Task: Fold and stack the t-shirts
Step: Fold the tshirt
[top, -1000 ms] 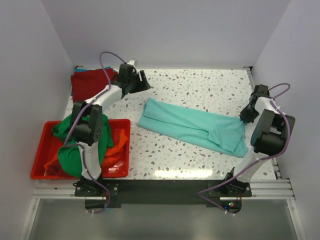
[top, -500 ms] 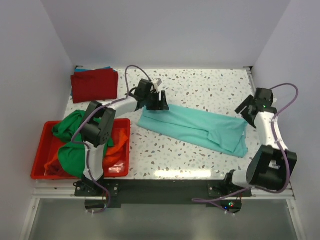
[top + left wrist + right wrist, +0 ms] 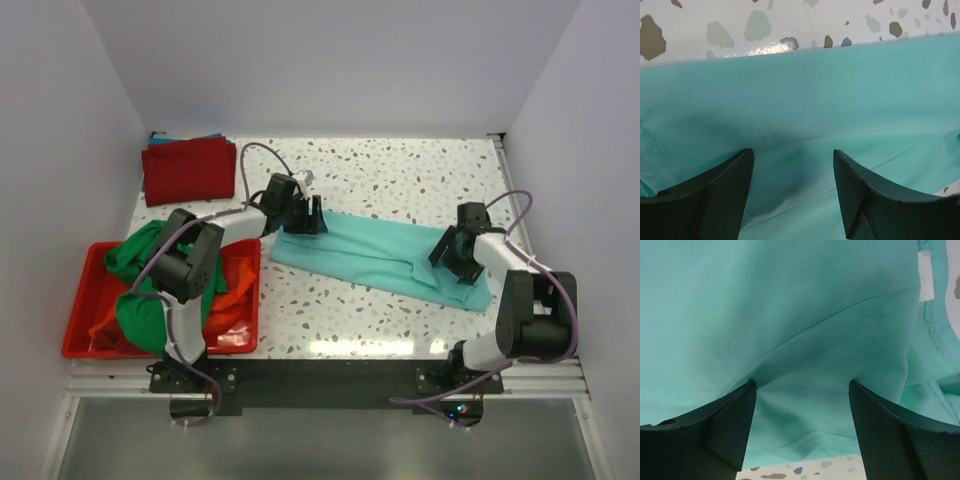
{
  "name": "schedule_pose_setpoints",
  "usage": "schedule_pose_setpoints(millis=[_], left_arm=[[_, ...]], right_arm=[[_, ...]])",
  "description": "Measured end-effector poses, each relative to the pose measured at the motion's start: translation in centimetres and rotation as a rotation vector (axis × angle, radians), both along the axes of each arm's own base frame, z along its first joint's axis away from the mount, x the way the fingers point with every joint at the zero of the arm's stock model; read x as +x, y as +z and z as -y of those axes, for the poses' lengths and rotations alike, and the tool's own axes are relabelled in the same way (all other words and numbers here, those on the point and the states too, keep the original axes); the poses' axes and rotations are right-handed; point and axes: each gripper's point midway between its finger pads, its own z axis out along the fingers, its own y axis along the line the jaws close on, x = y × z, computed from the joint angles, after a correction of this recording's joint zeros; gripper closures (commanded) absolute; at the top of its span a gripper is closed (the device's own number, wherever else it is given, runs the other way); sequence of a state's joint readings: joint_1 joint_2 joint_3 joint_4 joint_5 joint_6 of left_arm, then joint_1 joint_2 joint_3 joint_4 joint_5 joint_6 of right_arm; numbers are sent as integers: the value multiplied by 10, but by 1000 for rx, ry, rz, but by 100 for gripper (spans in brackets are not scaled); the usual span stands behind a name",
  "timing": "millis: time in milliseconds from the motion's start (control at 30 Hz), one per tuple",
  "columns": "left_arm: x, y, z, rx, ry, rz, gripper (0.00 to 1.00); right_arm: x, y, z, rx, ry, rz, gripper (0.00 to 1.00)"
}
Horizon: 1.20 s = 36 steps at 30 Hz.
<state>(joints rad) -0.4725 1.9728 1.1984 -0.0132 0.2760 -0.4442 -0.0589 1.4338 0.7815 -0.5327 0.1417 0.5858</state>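
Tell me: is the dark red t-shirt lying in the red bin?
No, the dark red t-shirt lies folded outside the red bin.

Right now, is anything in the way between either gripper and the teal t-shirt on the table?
Nothing visible. The left gripper is open over the left end of the teal t-shirt, and the right gripper is open over its right end. In both wrist views only teal cloth shows between the fingers.

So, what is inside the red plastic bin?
In the red plastic bin, a crumpled bright green cotton t-shirt and an orange cotton t-shirt show; whatever lies beneath them is covered.
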Motion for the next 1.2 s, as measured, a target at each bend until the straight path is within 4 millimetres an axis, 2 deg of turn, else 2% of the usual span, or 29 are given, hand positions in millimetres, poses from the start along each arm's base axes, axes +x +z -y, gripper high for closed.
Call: schedule_pose_setpoints(millis=[100, 333, 600, 700, 800, 867, 1033, 1133, 1200], left_arm=[[-10, -1, -8, 16, 14, -2, 30], [-49, -2, -30, 31, 36, -39, 30], [-86, 1, -36, 0, -7, -90, 29], [-99, 3, -43, 8, -9, -111, 29], [-105, 11, -48, 28, -6, -115, 29], [-102, 20, -49, 37, -8, -101, 29], [-81, 49, -38, 10, -26, -28, 29], [-80, 53, -33, -7, -43, -19, 29], [-83, 49, -30, -7, -56, -35, 29]], right_arm=[[4, -11, 2, -15, 2, -48, 21], [51, -12, 14, -72, -16, -22, 21], [121, -7, 19, -87, 13, 36, 19], [136, -5, 19, -91, 38, 71, 18], [137, -2, 16, -86, 68, 99, 18], [128, 5, 15, -87, 77, 111, 18], [102, 48, 8, -95, 97, 223, 18], [97, 70, -10, -89, 137, 289, 19], [97, 71, -24, -73, 167, 296, 19]])
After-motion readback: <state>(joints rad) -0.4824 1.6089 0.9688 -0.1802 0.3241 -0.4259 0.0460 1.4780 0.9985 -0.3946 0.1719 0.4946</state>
